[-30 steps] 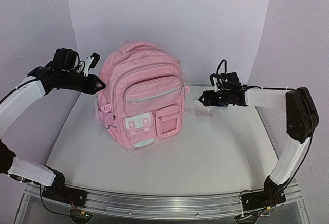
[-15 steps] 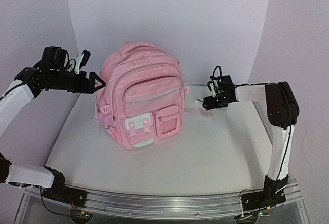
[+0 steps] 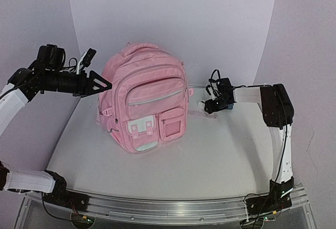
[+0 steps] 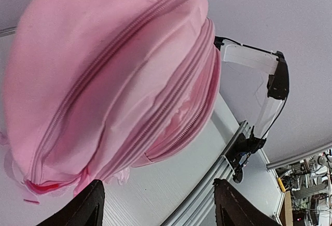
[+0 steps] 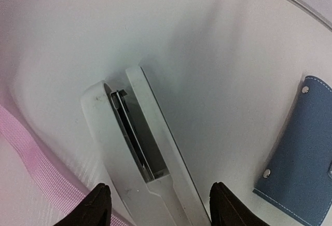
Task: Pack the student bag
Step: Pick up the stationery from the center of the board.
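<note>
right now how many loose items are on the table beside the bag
2: a white stapler below the right gripper, beside the student bag, and a blue fabric case near it. More may hide behind the bag.

No lettering, brand or number is legible on the student bag (image 3: 142,100)

In the right wrist view the white stapler (image 5: 142,153) runs off the bottom edge, so its rear end is unseen. The blue fabric pouch (image 5: 303,148) is cut by the right edge — its full shape cannot be told — and a pink webbing strap (image 5: 36,153) leaves at lower left. From above, the stapler is mostly hidden behind the right gripper (image 3: 206,104). In the left wrist view the student bag (image 4: 104,81) overflows the top and left edges.
</note>
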You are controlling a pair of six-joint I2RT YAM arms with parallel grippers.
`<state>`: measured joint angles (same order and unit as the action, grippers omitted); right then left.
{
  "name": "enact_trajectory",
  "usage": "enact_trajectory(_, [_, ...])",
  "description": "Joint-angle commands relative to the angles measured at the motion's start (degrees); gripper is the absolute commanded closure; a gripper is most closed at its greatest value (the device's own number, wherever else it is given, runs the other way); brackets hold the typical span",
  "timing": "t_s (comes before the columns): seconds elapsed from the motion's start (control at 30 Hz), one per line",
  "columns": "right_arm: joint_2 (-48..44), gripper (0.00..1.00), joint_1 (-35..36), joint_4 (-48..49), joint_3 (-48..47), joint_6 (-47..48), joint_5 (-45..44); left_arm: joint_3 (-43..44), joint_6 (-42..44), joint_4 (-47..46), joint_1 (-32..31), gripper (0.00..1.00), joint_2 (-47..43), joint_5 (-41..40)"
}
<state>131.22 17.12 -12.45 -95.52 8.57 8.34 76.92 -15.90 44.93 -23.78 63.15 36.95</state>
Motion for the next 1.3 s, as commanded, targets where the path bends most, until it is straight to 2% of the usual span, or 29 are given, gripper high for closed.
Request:
enact_trajectory(0.0, [3.0,0.46,0.1,-3.8,-4.7,1.7,1.5,4.4,2.6,-1.8,-8.8,0.31,1.9,-4.7])
enact_trajectory(0.07, [4.3,0.52,0.1,-5.1,-5.9,2.0,1.7,6.4,4.2,-0.8,-12.1,0.33,3.3,-8.5])
enact_trajectory(0.17, [5.2,0.56,0.1,-6.5,-6.8,2.4,2.2,7.9,5.8,-1.8,-14.6,0.35,3.7,-12.4])
enact_trajectory(0.3, [5.0,0.73,0.1,-6.9,-6.7,2.0,2.2,10.3,7.0,-4.1,-16.2,0.37,4.6,-14.0])
enact_trajectory(0.47, [-0.7,0.89,0.1,-6.8,-4.7,-0.5,2.8,13.5,9.4,-4.5,-20.6,0.38,8.9,-17.8])
enact_trajectory(0.53, [-4.6,0.92,0.2,-6.8,-3.3,-1.4,2.7,14.5,10.6,-4.6,-22.4,0.39,10.3,-19.8])
enact_trajectory(0.7, [-14.8,0.94,0.3,-6.8,-0.1,-5.1,3.9,14.4,12.1,-6.1,-24.1,0.43,11.9,-21.9])
enact_trajectory(0.97, [-29.6,0.94,1.3,-7.0,2.6,-10.2,11.4,13.9,13.5,-5.2,-24.3,0.45,14.5,-26.1])
enact_trajectory(1.1, [-35.7,0.96,4.5,-7.3,2.3,-10.9,14.6,12.3,13.6,-6.1,-24.3,0.46,14.1,-26.2])
enact_trajectory(1.27, [-40.6,0.96,11.9,-7.8,0.6,-10.8,15.5,10.1,13.5,-6.6,-24.4,0.51,13.3,-20.9])
